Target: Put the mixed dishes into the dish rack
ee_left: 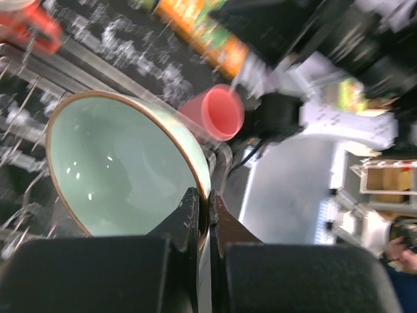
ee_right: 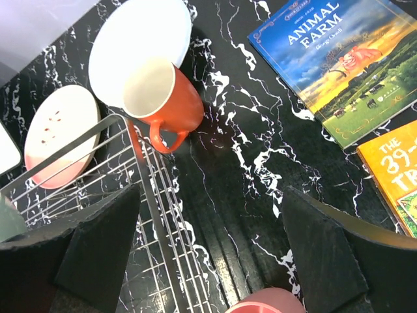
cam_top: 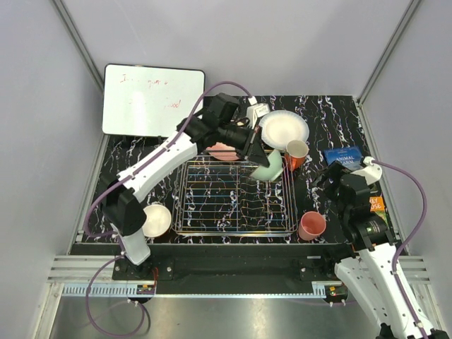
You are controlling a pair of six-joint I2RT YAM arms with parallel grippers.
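Observation:
My left gripper [cam_top: 260,157] is shut on the rim of the pale green bowl [cam_top: 270,168], holding it tilted over the far right corner of the silver wire dish rack [cam_top: 235,199]; the wrist view shows the rim pinched between the fingers [ee_left: 191,218], bowl [ee_left: 117,176] facing the camera. My right gripper [cam_top: 329,176] is open and empty over the table right of the rack, fingers [ee_right: 98,248] wide apart. The orange mug [cam_top: 296,153] and white plate [cam_top: 284,129] sit behind the rack. The pink-cream plate [cam_top: 222,151] is partly under the left arm. The pink cup [cam_top: 311,225] and white bowl [cam_top: 156,219] flank the rack's front.
A whiteboard [cam_top: 152,100] lies at the far left. Books [cam_top: 344,155] lie at the right edge, "Animal Farm" [ee_right: 339,59] and an orange one [ee_right: 391,176]. A small white camera mount sits on the left wrist. Grey walls enclose the table.

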